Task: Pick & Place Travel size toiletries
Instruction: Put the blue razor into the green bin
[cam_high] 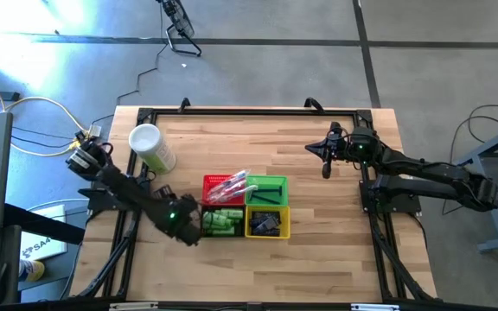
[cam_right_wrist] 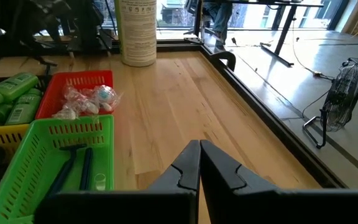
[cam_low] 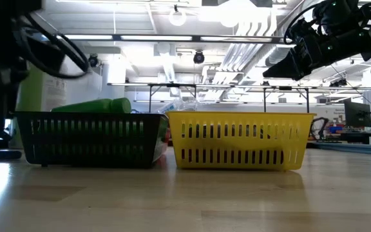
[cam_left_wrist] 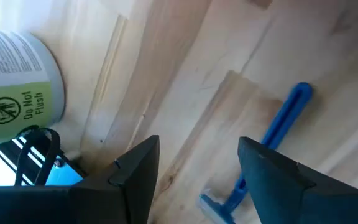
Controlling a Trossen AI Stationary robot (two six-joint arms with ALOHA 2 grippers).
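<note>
Inside, green bottles (cam_high: 218, 222) in black basket (cam_high: 202, 213)

Red (cam_high: 223, 183), green (cam_high: 267, 192), yellow (cam_high: 267, 224), blk baskets (cam_high: 217, 224); blue razor (cam_left_wrist: 272, 140).

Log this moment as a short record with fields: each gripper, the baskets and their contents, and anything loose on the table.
left gripper: open, above a blue razor lying on the bare wood
right gripper: shut, raised at the table's right side, idle
red basket: clear wrapped items
green basket: dark razors
black basket: green bottles
yellow basket: dark items
white canister: standing upright on the table, outside the baskets
</note>
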